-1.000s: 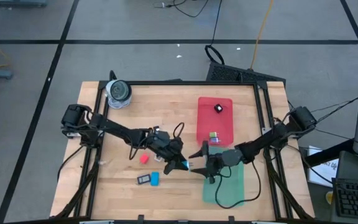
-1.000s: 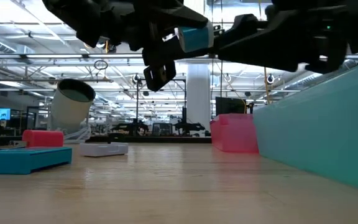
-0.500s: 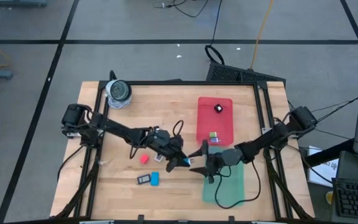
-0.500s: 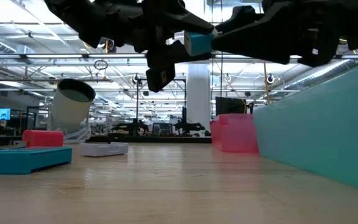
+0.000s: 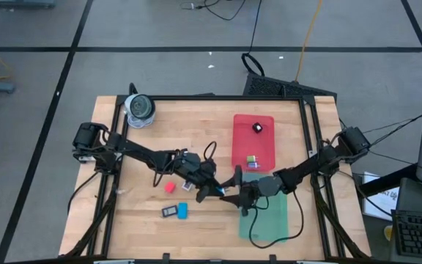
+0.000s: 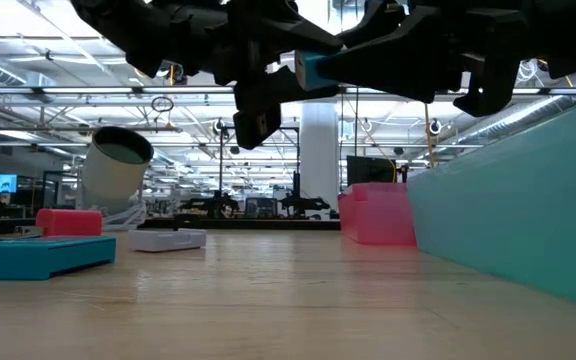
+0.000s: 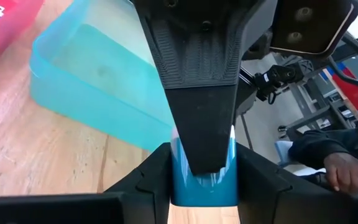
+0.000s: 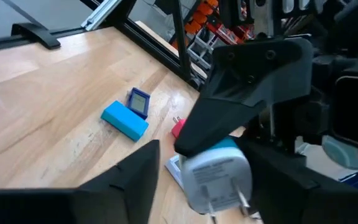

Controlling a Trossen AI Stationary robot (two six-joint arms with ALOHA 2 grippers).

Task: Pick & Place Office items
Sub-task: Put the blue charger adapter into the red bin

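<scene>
Mid-counter, just below the frame's centre in the high view, my left gripper (image 5: 212,190) and my right gripper (image 5: 232,192) meet tip to tip over a small blue item (image 6: 315,70) held well clear of the wooden counter (image 5: 138,227). My left jaws are closed on that blue piece, one finger on each side of it in the left wrist view; my right jaws stand spread around it, not yet pinching as far as I can judge. This looks like a hand-over, with the green tray (image 5: 275,218) lying at lower right of the high view under my right arm and the red tray (image 5: 253,126) above it, already carrying a few small pieces. The risk is timing: if my left jaws let go before my right ones close, the blue piece drops to the counter and may bounce away; if my right jaws close off-centre, it could twist or squirt out. Other office items wait at lower left of centre: a red piece (image 5: 170,187), a blue bar (image 5: 182,211) and a dark block (image 5: 169,212) just beside it. The grey roll (image 5: 139,108) sits at the counter's upper left.
</scene>
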